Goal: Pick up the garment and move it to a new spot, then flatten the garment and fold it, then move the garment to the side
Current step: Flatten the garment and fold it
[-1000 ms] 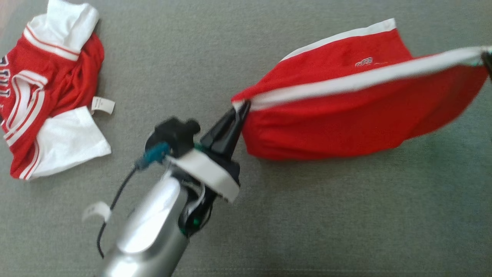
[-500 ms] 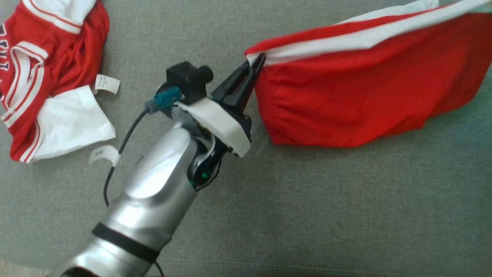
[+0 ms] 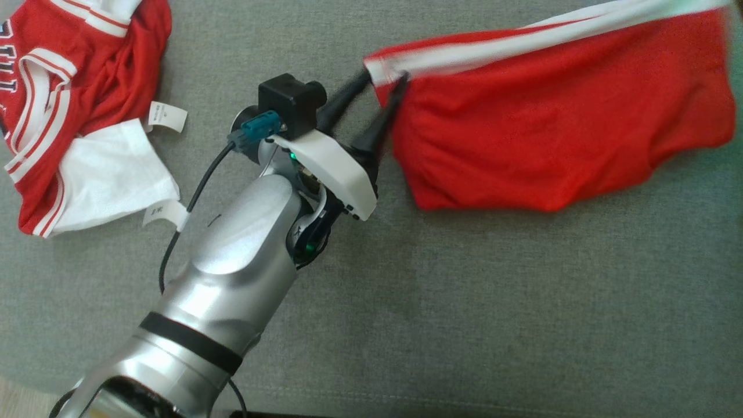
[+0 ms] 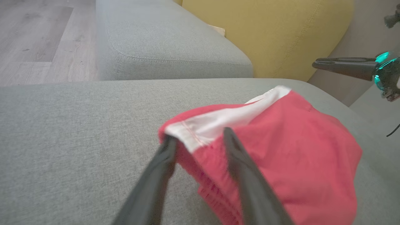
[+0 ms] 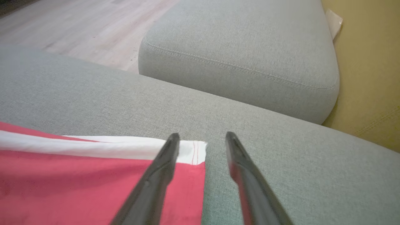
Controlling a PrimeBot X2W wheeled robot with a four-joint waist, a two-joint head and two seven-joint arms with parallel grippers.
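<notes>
Two ends of the garment (image 3: pixel 551 122) were attended at once, which seemed the reason for its long, drawn-out lie across the upper right of the head view. The left gripper (image 3: pixel 384 81) sat at the garment's left corner with its fingers spread on either side of the white band, clamping nothing as far as could be seen; the right gripper (image 5: pixel 202 136), at the bottom middle of its own wrist view, likewise had its fingers parted, one lying over the white corner and the other over the bare grey cushion (image 3: pixel 464 319), so it gripped nothing either. My reading was that arms set at the two far corners keep the cloth spread rather than bunched, and that a fold was about done, with the white-banded edge brought over to the far edge and being let go. The garment looked to be a pair of red shorts with a white band along the upper edge, a puckered seam near the left corner, and a loosely curved, blurred lower edge; whether it lay fully flat could not be told. A red and white jersey (image 3: pixel 75 116) lay crumpled well apart at the upper left.
</notes>
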